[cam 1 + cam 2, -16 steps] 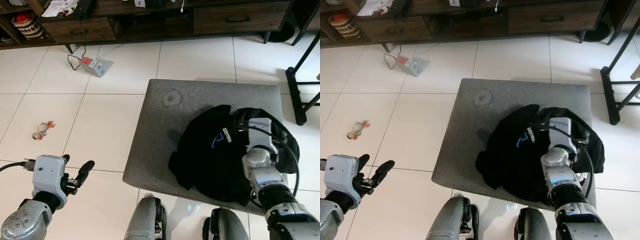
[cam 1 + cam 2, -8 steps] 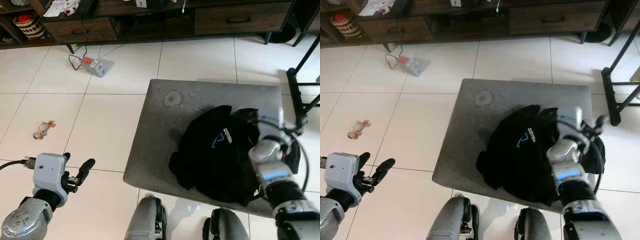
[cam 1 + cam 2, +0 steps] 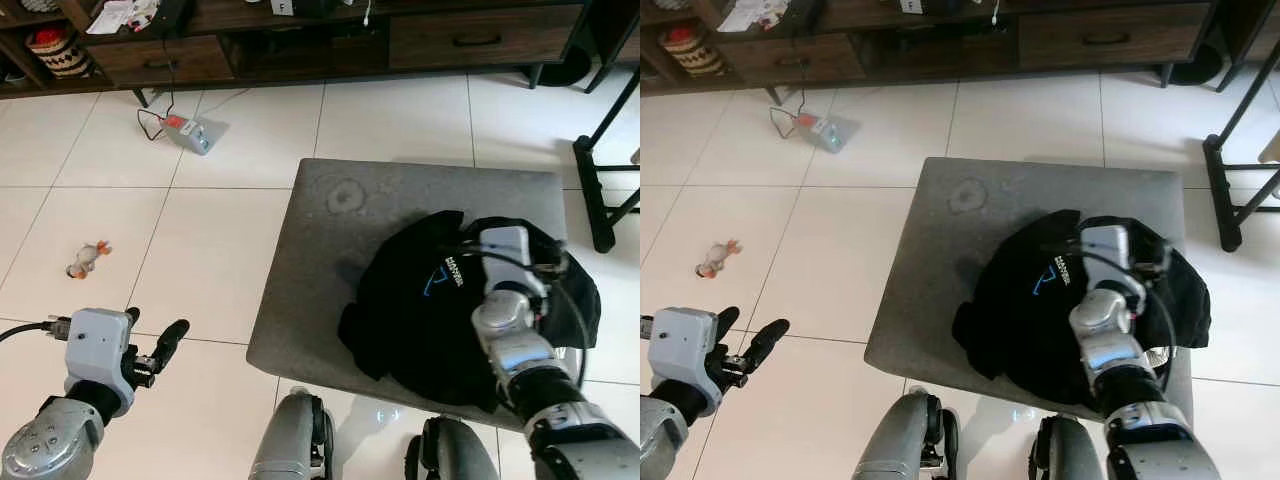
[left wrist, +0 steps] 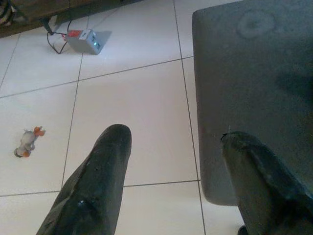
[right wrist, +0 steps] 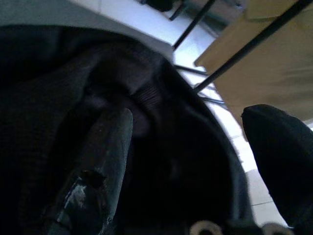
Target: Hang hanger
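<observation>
The right claw (image 5: 186, 161) is open at the black garment (image 3: 430, 310) on the grey bench (image 3: 330, 260), and whatever lies beneath the cloth (a hanger, if any) is hidden. Beyond the bench, the dark cabinet (image 3: 300, 40) is cut off by the frame's edge.

**Print I can see but not read**

On the black garment (image 3: 430, 300) near the right edge of the grey ottoman (image 3: 330, 250), I see a blue mark and small white lettering; I cannot read it.
</observation>
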Tool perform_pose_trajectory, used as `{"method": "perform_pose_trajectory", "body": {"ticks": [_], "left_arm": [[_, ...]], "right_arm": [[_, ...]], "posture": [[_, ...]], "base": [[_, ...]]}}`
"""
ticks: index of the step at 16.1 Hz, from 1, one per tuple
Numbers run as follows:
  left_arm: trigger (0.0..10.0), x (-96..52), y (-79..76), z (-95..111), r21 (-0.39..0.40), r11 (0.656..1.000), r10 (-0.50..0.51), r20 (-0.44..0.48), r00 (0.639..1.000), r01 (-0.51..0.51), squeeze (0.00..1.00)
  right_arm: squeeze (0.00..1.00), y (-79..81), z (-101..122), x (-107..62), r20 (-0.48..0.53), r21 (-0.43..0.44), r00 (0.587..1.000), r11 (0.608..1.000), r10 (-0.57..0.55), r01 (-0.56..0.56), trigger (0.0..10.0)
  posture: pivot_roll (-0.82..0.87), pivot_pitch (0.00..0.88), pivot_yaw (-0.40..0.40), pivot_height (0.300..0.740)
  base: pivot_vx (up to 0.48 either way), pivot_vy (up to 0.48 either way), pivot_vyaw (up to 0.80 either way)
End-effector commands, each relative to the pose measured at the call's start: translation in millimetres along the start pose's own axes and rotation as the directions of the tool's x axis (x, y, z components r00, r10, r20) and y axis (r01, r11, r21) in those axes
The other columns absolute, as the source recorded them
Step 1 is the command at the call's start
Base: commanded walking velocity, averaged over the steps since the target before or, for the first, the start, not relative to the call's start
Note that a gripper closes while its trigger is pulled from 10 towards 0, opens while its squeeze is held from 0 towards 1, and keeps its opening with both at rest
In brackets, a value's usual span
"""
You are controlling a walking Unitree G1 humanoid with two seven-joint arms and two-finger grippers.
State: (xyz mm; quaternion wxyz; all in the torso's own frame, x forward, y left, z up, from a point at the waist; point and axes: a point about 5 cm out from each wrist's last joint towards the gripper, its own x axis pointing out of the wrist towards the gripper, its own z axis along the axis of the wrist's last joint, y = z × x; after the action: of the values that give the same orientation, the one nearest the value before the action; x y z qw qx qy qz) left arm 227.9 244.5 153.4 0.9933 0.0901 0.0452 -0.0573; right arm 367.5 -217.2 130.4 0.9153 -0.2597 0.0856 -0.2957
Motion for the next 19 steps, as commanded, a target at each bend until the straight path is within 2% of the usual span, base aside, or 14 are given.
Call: {"method": "perform_pose_trajectory", "body": {"ticks": [1,2,3,4,6,7,10,12,15,19], "left_arm": [[10.0,-6.9,8.9,-6.5,0.008,1.0,0.029,-0.044,0.999,-0.028,0.0],[10.0,-7.3,8.6,-7.1,0.007,1.0,0.029,-0.046,0.999,-0.029,0.0],[10.0,-7.4,8.7,-7.4,0.006,1.0,0.03,-0.048,0.998,-0.029,0.0],[10.0,-7.4,8.9,-7.7,0.006,0.999,0.031,-0.049,0.998,-0.031,0.0],[10.0,-7.2,8.9,-7.9,0.005,0.999,0.032,-0.049,0.998,-0.032,0.0],[10.0,-7.1,8.6,-8.0,0.005,1.0,0.03,-0.049,0.998,-0.03,0.0],[10.0,-6.6,8.5,-7.2,0.005,1.0,0.029,-0.047,0.998,-0.029,0.0],[10.0,-7.1,10.1,-6.6,0.009,0.999,0.032,-0.047,0.998,-0.031,0.0],[10.0,-6.8,9.7,-6.2,0.01,1.0,0.027,-0.047,0.999,-0.027,0.0],[10.0,-7.7,11.0,-5.9,0.015,1.0,0.026,-0.054,0.998,-0.025,0.0]], "right_arm": [[0.0,6.7,-10.9,-4.5,-0.052,-0.014,0.998,0.999,0.037,-0.037,10.0],[0.65,6.4,-13.8,-4.2,-0.069,-0.019,0.997,0.999,0.043,-0.045,10.0],[0.88,5.2,-15.4,-3.5,-0.079,-0.017,0.996,0.999,0.038,-0.039,10.0],[1.0,3.2,-16.4,-2.0,-0.081,-0.018,0.996,0.999,0.029,-0.031,10.0],[0.98,1.7,-15.7,-0.6,-0.077,-0.031,0.997,0.999,0.018,-0.021,10.0],[0.0,0.1,-16.0,0.4,-0.085,-0.032,0.996,0.999,0.008,-0.01,10.0],[0.0,-2.0,-17.5,2.1,-0.084,-0.013,0.996,1.0,-0.002,0.0,10.0],[0.0,-3.6,-5.1,5.5,-0.029,0.023,1.0,1.0,0.002,-0.001,10.0],[0.0,1.1,6.4,5.4,0.022,0.033,0.999,0.999,0.029,-0.03,10.0],[0.0,4.1,1.1,5.4,-0.007,-0.022,0.999,0.999,0.047,-0.048,10.0]], "posture": [[0.23,0.417,0.207,0.653],[0.23,0.421,0.206,0.653],[0.23,0.419,0.205,0.653],[0.23,0.419,0.203,0.653],[0.23,0.417,0.203,0.653],[0.23,0.416,0.203,0.653],[0.24,0.413,0.206,0.653],[0.24,0.414,0.208,0.653],[0.24,0.415,0.212,0.653],[0.25,0.418,0.216,0.653]], "base": [[0.0,0.0,0.0],[0.0,0.0,0.0],[0.0,0.0,0.0],[0.0,0.0,0.0],[0.0,0.0,0.0],[0.0,0.0,0.0],[0.0,0.0,0.0],[0.0,0.0,0.0],[0.0,0.0,0.0],[0.0,0.0,0.0]]}}
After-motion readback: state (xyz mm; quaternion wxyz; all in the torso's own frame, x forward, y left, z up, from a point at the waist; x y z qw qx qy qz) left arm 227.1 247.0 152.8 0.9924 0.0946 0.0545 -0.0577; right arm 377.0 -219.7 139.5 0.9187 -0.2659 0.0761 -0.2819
